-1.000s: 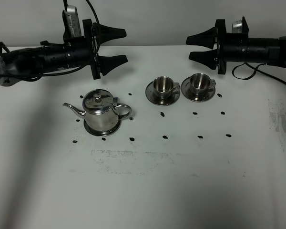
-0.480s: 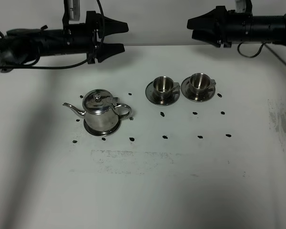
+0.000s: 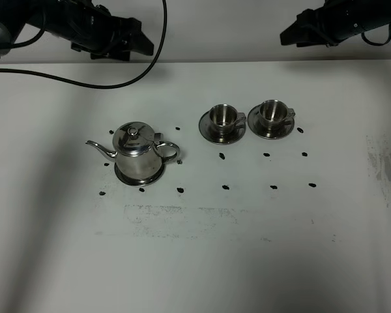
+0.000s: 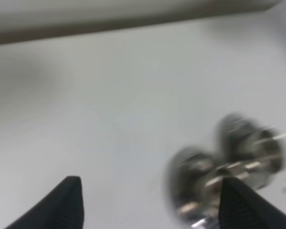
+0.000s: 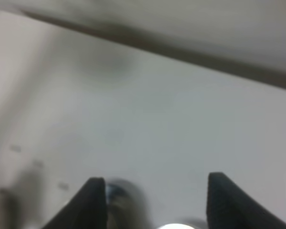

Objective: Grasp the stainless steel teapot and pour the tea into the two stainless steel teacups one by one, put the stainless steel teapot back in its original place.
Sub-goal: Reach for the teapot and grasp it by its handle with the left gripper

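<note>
One white counter (image 3: 195, 261) carries everything; left tool (image 4: 148, 180) and right tool (image 5: 156, 177) hang high over its far edge, each spread wide and released. I see the steel teapot (image 3: 138, 151) upright on its round disc (image 3: 140, 182) left of centre, spout pointing left, handle right. Smallest bits: first teacup (image 3: 223, 116) and second teacup (image 3: 272, 112) side by side right of it.

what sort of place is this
Most likely a robotics lab test bench: a white table dotted with black marks, two black robot arms above its far edge, and a steel teapot and teacups laid out.
</note>
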`<state>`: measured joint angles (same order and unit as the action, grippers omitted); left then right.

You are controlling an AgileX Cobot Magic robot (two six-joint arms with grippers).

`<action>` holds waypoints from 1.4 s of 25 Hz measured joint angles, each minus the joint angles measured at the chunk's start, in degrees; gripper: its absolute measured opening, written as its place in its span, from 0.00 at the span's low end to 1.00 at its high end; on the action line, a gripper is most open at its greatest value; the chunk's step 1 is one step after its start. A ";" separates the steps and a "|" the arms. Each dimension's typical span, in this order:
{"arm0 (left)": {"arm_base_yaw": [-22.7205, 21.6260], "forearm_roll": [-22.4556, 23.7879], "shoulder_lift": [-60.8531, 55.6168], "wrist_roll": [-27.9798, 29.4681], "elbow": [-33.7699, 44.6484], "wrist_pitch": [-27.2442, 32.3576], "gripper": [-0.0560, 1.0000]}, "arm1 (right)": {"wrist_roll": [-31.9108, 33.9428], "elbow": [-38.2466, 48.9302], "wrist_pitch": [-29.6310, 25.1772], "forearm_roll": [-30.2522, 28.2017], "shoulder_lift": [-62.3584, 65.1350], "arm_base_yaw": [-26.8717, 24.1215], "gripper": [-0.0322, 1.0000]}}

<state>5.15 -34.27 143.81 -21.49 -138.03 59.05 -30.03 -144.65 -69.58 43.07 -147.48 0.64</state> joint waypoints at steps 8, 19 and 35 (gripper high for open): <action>1.94 13.80 -15.64 -0.14 18.99 -7.36 0.49 | 8.76 11.51 -0.24 -27.74 13.64 6.25 0.41; 4.66 21.48 -43.08 -3.79 53.29 -31.82 0.40 | 12.74 29.44 1.33 -33.22 32.54 8.83 0.40; 7.06 21.93 -48.15 -5.14 58.84 -39.22 0.40 | 12.37 72.86 14.67 -35.73 76.28 8.83 0.39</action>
<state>12.21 -12.34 95.65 -26.63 -79.19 19.83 -17.66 -71.79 -54.91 7.34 -71.20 9.47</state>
